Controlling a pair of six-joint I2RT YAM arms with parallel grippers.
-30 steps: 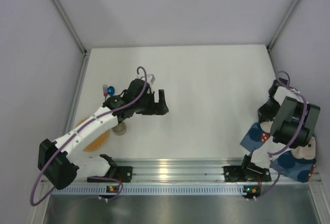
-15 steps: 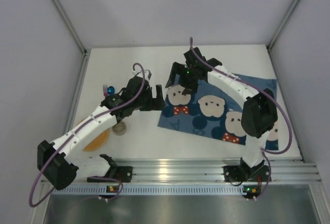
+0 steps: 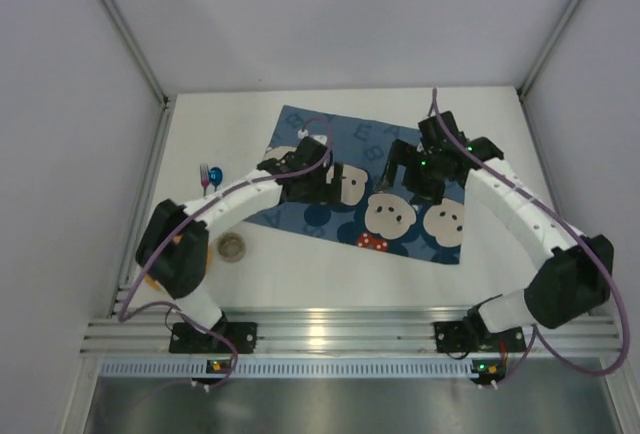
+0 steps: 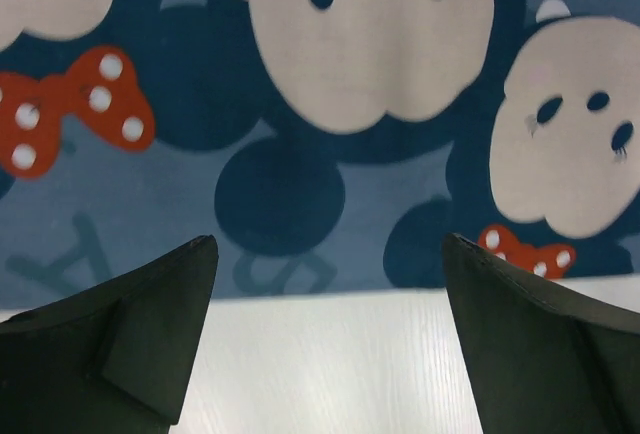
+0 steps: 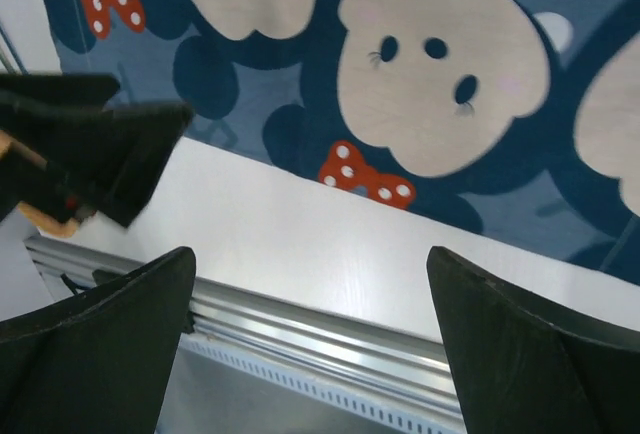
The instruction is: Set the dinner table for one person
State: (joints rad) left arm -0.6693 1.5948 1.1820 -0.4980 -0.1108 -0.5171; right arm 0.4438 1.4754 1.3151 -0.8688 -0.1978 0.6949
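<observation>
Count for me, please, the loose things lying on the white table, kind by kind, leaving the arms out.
Placemat: 1
Cutlery pieces: 2, a purple fork and a blue utensil
Small round container: 1
Orange plate, mostly hidden: 1
Total: 5

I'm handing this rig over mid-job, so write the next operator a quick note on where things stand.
Left gripper: open, empty, over the placemat's left part.
Right gripper: open, empty, over its right part.
The placemat lies flat, slightly askew, in the middle of the dinner table. A small fork and a blue spoon sit by the left edge, with a small round cup nearer the front.
Done: placemat laid.
Left: bring the tableware onto the placemat.
</observation>
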